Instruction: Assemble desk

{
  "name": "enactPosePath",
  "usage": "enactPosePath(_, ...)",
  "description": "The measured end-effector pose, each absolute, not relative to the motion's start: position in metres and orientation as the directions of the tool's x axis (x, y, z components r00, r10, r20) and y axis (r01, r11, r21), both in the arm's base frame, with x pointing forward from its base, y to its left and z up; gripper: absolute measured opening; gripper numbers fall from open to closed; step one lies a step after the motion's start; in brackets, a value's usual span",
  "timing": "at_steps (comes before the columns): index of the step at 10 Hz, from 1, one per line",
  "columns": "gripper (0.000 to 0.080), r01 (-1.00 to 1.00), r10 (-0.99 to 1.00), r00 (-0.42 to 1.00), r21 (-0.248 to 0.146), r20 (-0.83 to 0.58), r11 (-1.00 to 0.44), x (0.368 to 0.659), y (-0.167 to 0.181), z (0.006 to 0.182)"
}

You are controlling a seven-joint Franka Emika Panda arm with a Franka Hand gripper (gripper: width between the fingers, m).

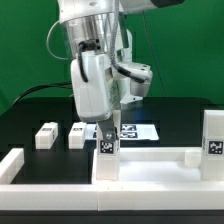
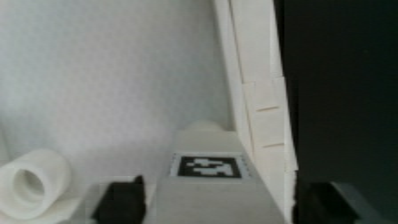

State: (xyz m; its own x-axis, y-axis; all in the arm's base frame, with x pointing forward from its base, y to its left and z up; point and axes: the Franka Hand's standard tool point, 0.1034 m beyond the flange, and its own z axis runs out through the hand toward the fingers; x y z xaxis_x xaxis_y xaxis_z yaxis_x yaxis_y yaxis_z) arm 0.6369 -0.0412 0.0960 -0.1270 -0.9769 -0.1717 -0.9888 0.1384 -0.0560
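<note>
On the exterior view's left, a loose leg [image 1: 46, 135] and a second loose leg [image 1: 78, 135] lie near each other on the black table [image 1: 30, 112]. They lie behind the white tabletop panel [image 1: 150, 172], which is flat along the front. In the middle, the centre leg [image 1: 107, 152] stands upright at the panel's left edge. The hand [image 1: 108, 128] is directly above it.

In the wrist view the hand [image 2: 224, 202] is open. Its dark fingers [image 2: 121, 200] stand on both sides of the centre leg [image 2: 214, 160], with a gap on each side. A round hole [image 2: 25, 185] shows in the tabletop panel [image 2: 107, 90].

Behind the centre leg lies the marker board [image 1: 140, 130]. At the right end, another leg [image 1: 213, 145] stands upright.
</note>
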Motion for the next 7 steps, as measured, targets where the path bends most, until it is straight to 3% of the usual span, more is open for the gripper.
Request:
enactPosePath(1, 0.0570, -0.995, -0.988, 0.055, -0.090, -0.147, -0.042, 0.6364, -0.0408, 0.0941)
enactPosePath(2, 0.0570, -0.973, -0.968, 0.215, -0.114, -0.131, -0.201, 0.6363, -0.0398, 0.0938)
enactPosePath(3, 0.0635, -0.912, -0.909, 0.402, -0.137, -0.105, -0.388, 0.6364, -0.0397, 0.0947)
enactPosePath(6, 0.0649, -0.774, -0.776, 0.627, -0.157, -0.063, -0.613, 0.6361, -0.0429, 0.0941)
enactPosePath(7, 0.0649, -0.671, -0.673, 0.738, -0.148, -0.038, -0.727, 0.6354, -0.0459, 0.0951)
